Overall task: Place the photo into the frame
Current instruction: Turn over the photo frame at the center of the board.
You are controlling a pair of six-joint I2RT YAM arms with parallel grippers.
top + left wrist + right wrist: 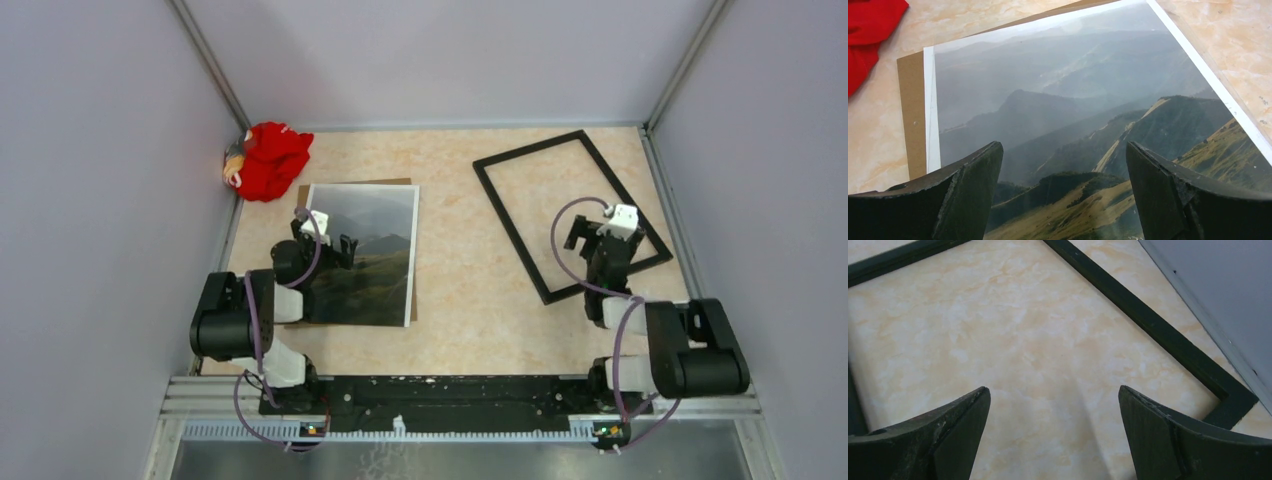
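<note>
A beige marbled table (460, 290) sits between grey walls (100, 150). At left the photo (365, 250) lies face up on a brown backing board (910, 115) — the left gripper (1063, 155) hangs over it, spread wide. At right the frame (530, 150) lies flat under the right gripper (1054, 395), equally wide.

Wide-apart jaws above the black frame (1158, 327) on marbled tabletop (1118, 260)

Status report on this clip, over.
Left end effector open over photo; right end effector open over frame. Photo face up on board. Red cloth in far-left corner.
</note>
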